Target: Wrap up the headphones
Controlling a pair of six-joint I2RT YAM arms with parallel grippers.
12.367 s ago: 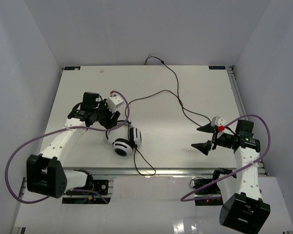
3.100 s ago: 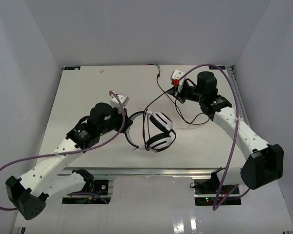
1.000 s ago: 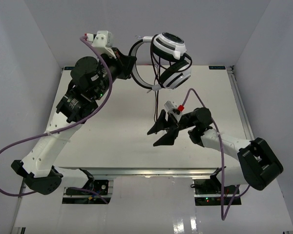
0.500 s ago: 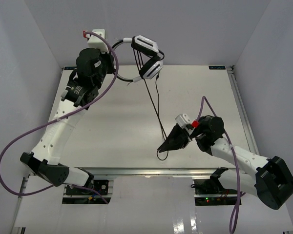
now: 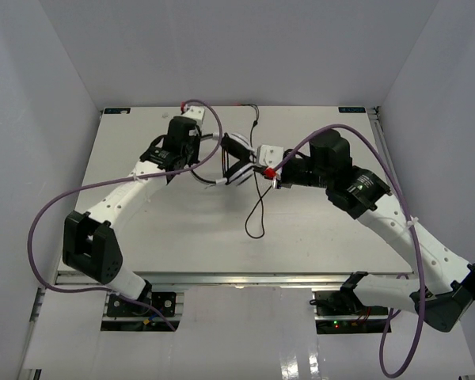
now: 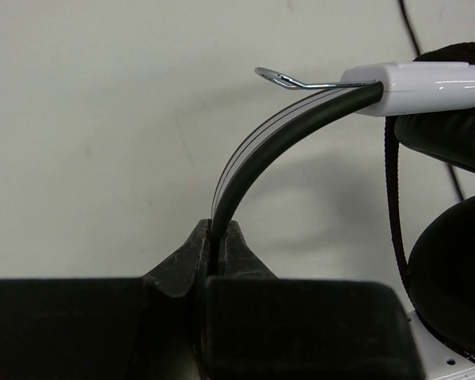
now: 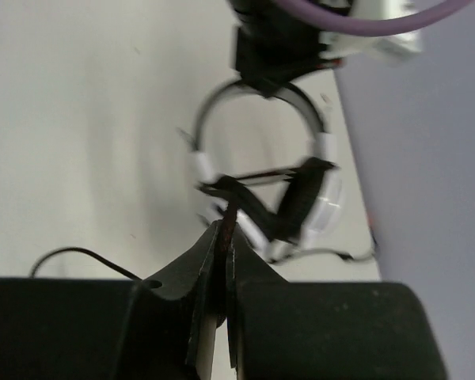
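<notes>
Headphones (image 5: 236, 161) are held between both arms at the far middle of the surface (image 5: 324, 229). The left end effector (image 6: 220, 231) is clenched on the headband (image 6: 261, 150); the right end effector (image 7: 224, 229) pinches the thin black cord (image 5: 248, 227), its loop trailing nearer.

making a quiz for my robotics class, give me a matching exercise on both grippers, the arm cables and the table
1 left gripper
2 right gripper
3 arm cables
4 table

a purple
b shut on cord
c white
d shut on headband

Pairs: 1-d, 2-b, 3-a, 4-c
</notes>
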